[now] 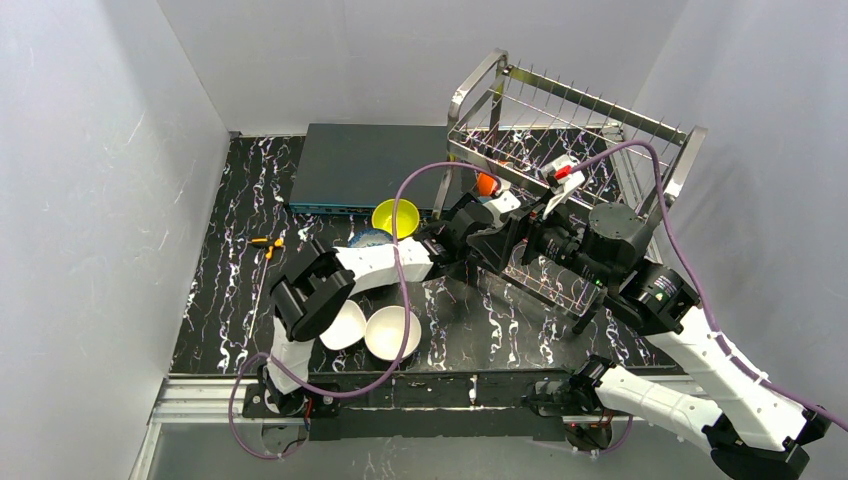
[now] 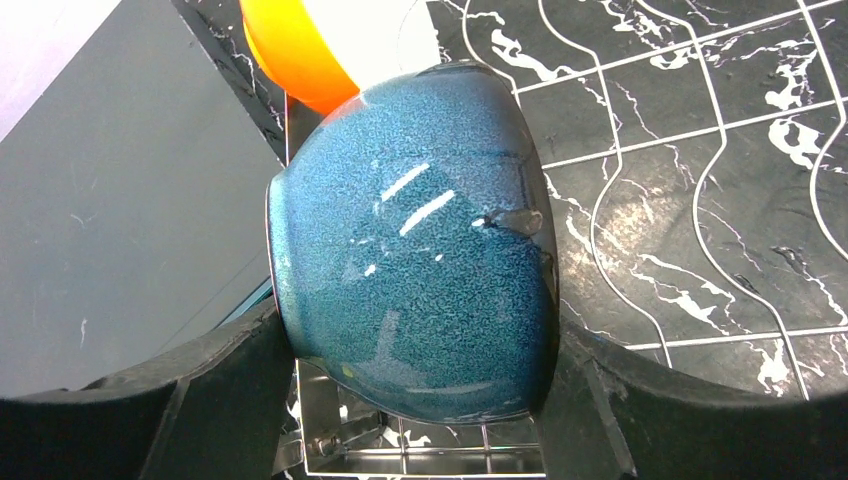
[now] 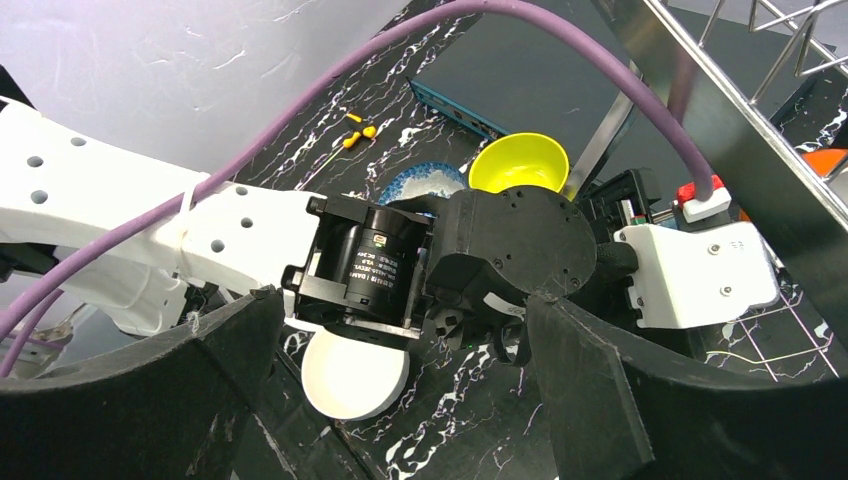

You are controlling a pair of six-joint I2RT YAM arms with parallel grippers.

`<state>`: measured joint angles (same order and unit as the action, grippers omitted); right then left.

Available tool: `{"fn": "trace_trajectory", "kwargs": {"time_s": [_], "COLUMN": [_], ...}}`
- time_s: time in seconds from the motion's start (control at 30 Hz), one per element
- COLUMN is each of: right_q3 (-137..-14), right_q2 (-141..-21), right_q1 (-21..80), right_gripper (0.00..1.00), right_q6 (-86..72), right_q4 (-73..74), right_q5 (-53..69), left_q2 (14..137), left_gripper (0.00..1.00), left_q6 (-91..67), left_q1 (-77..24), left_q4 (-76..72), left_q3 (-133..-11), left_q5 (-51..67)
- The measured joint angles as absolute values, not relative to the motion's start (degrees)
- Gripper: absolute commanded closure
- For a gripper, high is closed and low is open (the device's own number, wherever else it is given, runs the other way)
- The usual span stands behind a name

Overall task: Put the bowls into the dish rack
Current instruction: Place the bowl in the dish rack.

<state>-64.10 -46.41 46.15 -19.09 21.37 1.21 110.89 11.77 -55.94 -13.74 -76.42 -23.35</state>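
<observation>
We hold the dark blue bowl (image 2: 410,250) clamped in our left gripper (image 2: 415,375) over the dish rack's (image 1: 570,130) lower tier. An orange bowl (image 2: 290,50) looks racked at its 11 o'clock. Our right gripper (image 3: 400,420) gapes empty. A yellow bowl (image 1: 395,216) and two white bowls (image 1: 392,332), toward the rack's 8 o'clock, are left to load.

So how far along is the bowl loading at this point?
Early. One orange bowl already sits in the dish rack. The left gripper holds a dark blue bowl on its side over the rack's lower wires, beside the orange one; the right gripper is open and empty. Still on the table: a yellow bowl, a blue-patterned bowl and two white bowls.
</observation>
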Motion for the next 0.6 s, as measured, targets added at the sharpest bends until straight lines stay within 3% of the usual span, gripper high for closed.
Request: {"fn": "trace_trajectory", "kwargs": {"time_s": [0.3, 0.53, 0.6], "right_q3": [-64.1, -64.1, -64.1], "right_q2": [-46.4, -46.4, -46.4], "right_q1": [46.2, 46.2, 46.2], "right_gripper": [0.01, 0.01, 0.01], "right_q6": [-18.3, -18.0, -18.0], "right_q4": [22.4, 22.6, 22.6], "right_q5": [1.2, 1.2, 1.2], "left_q2": [111.7, 111.5, 111.4], "left_gripper": [1.0, 0.51, 0.32], "left_q6": [11.3, 10.3, 10.2], "left_q1": [-55.8, -55.8, -55.8], "left_q4": [-12.6, -12.2, -12.0], "left_q3": [-77.7, -77.7, -77.7], "left_q5": [-23.4, -23.4, -23.4]}}
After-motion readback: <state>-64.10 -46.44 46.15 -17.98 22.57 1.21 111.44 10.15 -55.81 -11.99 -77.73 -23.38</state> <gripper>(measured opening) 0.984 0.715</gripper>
